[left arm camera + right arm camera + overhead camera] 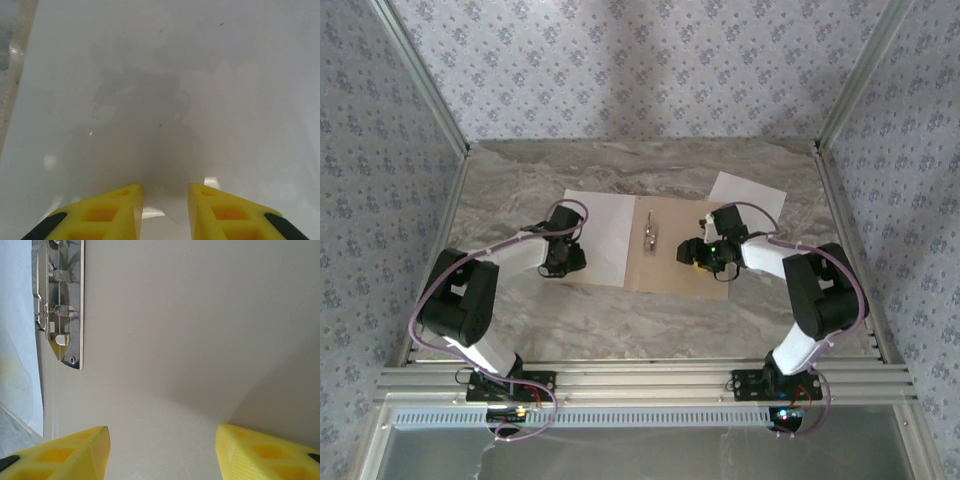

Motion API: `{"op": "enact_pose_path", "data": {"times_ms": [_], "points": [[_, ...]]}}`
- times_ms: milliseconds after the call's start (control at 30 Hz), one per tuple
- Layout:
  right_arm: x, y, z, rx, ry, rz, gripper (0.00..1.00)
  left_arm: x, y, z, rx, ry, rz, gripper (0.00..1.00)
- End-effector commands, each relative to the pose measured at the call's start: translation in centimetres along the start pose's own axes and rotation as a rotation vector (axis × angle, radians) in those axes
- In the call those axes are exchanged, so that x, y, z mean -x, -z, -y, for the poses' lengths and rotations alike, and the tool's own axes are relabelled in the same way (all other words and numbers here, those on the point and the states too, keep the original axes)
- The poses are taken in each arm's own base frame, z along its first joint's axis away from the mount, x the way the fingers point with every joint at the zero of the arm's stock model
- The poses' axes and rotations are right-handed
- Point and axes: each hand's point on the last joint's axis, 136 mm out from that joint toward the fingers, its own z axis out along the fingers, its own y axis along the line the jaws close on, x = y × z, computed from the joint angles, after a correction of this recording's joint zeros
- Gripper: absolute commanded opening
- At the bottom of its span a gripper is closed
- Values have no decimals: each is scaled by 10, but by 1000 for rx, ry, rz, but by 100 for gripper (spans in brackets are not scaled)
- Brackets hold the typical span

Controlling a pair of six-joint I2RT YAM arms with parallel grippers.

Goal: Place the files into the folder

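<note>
The folder (670, 272) lies open and flat mid-table, with its metal clip (649, 236) on the spine. One white file (605, 232) covers its left half. A second file (748, 194) lies at the back right, partly under my right arm. My left gripper (563, 264) hangs low over the left file (200, 75), jaws narrowly open (165, 192), nothing clearly between them. My right gripper (693, 256) is open wide (162, 432) over the folder's bare pale inside (200, 340), with the clip (59, 300) to its upper left and the left file's edge (17, 365) beyond it.
The marble table (620, 320) is walled in by patterned panels on three sides. Aluminium rails (640, 380) holding both arm bases run along the near edge. A strip of bare table (12, 432) shows at the folder's near corner.
</note>
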Motion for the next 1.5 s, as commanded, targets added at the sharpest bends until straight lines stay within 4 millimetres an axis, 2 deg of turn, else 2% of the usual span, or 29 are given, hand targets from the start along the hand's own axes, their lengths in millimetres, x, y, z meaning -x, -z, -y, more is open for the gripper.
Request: {"op": "enact_pose_path", "data": {"times_ms": [0,233,567,700,833,1000,1233,1367,1467], "points": [[1,-8,-7,-12,8,-17,59,5,2,-7,-35,48,27,29],[4,-28,-29,8,31,-40,59,-5,-7,-46,9,129,0,29],[8,-60,-61,39,62,-66,59,-11,2,-98,70,239,-3,29],[10,-69,-76,62,71,-69,59,-6,8,-110,80,271,5,29],[14,-71,-85,79,71,-68,59,1,13,-111,74,268,19,30],[25,-55,-94,83,88,-51,59,13,21,-106,61,260,37,30],[49,-4,-106,96,130,15,63,35,46,-97,41,245,91,31],[62,28,-101,76,140,72,64,46,60,-91,23,240,117,31],[70,51,-89,51,131,123,63,55,74,-82,-13,232,141,31]]}}
